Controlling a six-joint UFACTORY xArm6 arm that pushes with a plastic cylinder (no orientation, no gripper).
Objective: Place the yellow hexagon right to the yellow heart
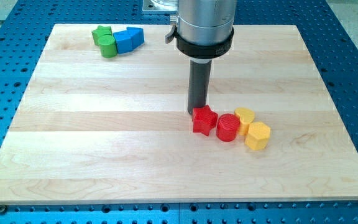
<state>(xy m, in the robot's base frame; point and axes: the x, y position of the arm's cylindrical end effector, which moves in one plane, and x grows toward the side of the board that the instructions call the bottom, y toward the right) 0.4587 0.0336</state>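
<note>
The yellow hexagon (pixel 257 135) lies at the view's lower right, touching the yellow heart (pixel 245 118), which sits just above and left of it. A red cylinder (pixel 227 127) touches the heart's left side, and a red star (pixel 204 120) lies left of the cylinder. My tip (pixel 196 112) stands at the star's upper left edge, touching or nearly touching it, well left of both yellow blocks.
A green cylinder (pixel 108 46), another green block (pixel 101 33) and a blue block (pixel 128 39) cluster at the board's (pixel 104 137) upper left. A blue perforated table (pixel 353 56) surrounds the wooden board.
</note>
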